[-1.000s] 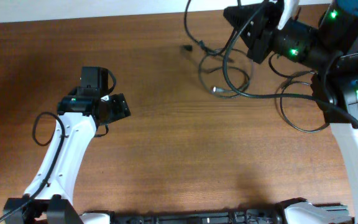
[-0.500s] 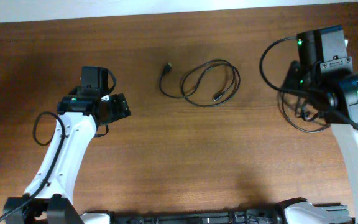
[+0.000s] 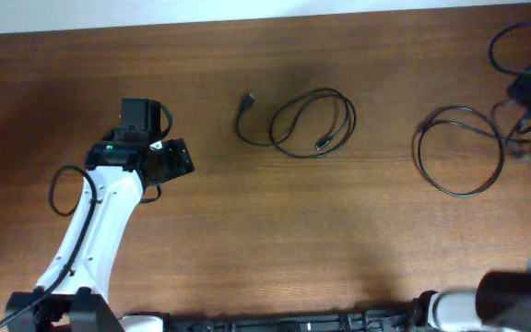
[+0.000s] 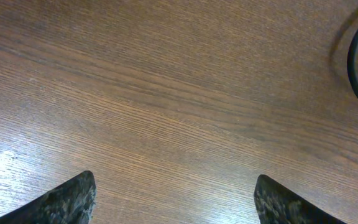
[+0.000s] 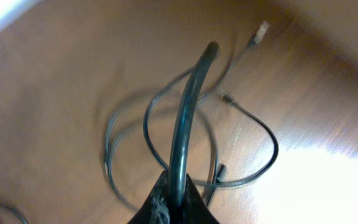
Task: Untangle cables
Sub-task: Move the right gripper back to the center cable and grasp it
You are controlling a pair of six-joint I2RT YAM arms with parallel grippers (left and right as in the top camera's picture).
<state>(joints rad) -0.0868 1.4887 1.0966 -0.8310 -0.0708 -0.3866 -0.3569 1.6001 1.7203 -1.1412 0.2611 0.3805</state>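
Wood-grain table [image 3: 247, 240], thin looped cables [image 3: 321, 144]

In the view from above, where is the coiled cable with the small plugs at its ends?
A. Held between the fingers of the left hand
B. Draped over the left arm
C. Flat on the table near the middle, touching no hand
C. The coiled cable lies flat on the table near the middle, well apart from the left hand, which is open with only bare wood between its fingers.

Overhead top-down, right wrist shares cables [image 3: 322, 144]
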